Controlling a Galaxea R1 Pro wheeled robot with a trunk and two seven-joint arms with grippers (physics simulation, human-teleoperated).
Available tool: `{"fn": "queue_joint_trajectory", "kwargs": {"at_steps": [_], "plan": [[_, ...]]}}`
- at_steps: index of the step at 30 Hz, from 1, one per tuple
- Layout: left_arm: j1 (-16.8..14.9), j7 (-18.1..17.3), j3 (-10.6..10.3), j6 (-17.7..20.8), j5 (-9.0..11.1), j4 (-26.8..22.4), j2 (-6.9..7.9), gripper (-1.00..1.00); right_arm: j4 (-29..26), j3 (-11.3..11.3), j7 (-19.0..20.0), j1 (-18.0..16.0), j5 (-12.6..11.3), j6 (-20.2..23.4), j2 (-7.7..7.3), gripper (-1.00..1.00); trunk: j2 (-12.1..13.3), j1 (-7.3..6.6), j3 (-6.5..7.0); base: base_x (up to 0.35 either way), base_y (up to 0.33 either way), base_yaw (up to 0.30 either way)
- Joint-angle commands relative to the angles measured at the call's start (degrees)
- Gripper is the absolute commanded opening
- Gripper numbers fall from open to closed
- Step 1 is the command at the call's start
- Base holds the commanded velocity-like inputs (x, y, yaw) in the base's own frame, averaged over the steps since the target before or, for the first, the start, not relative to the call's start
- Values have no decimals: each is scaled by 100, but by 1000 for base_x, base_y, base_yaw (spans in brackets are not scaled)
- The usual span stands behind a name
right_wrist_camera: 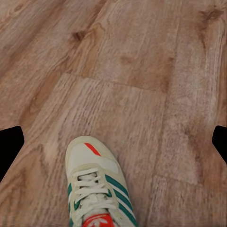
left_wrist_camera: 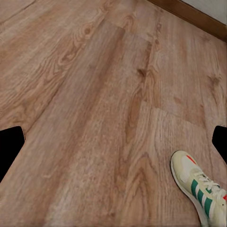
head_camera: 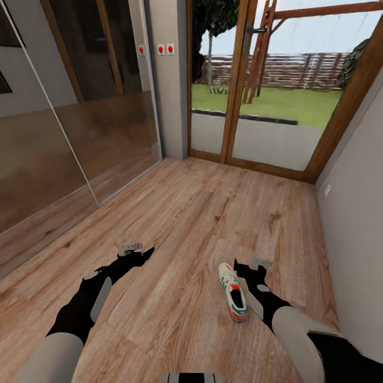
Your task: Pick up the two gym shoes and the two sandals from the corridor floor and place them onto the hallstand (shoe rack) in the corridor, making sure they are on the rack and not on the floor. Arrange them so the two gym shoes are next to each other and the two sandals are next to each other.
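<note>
**One sneaker on the planks**

A single gym shoe (head_camera: pixel 233 292) lay on the corridor floor (head_camera: pixel 186 223), just left of the right gripper (head_camera: pixel 255 262). The left gripper (head_camera: pixel 130 247) hovered well apart. Both grippers held nothing, fingers spread wide.

Gym shoe (right_wrist_camera: pixel 97 189) heel cut off by frame edge; right claw (head_camera: pixel 260 261) blurred.

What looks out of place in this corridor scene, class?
One gym shoe lies alone on the wood floor, upright on its sole, just beside the right gripper. It belongs on a rack, with its pair. Nothing looks spilled or damaged.
</note>
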Motion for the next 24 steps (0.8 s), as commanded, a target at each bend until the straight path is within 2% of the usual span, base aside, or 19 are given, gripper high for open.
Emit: {"fn": "queue_joint_trajectory", "kwargs": {"at_steps": [1, 10, 16, 24], "plan": [[-2, -22, 10, 54, 62, -6, 0, 100, 5, -33, -3, -3, 14, -21, 3, 100, -4, 1, -37, 0, 0, 109], [-2, -22, -2, 58, 62, -5, -2, 100, 5, -32, -3, -4, 14, -21, 3, 100, -16, 24, -318, 0, 0, 135], [-2, -22, -92, 58, 62, -4, 2, 100, 5, -34, 2, -2, 14, -21, 3, 100, -24, 40, -502, 0, 0, 160], [-2, -22, -103, 58, 62, -5, 3, 100, 5, -34, 4, -4, 14, -21, 3, 100, -24, 40, -528, 0, 0, 60]]}}
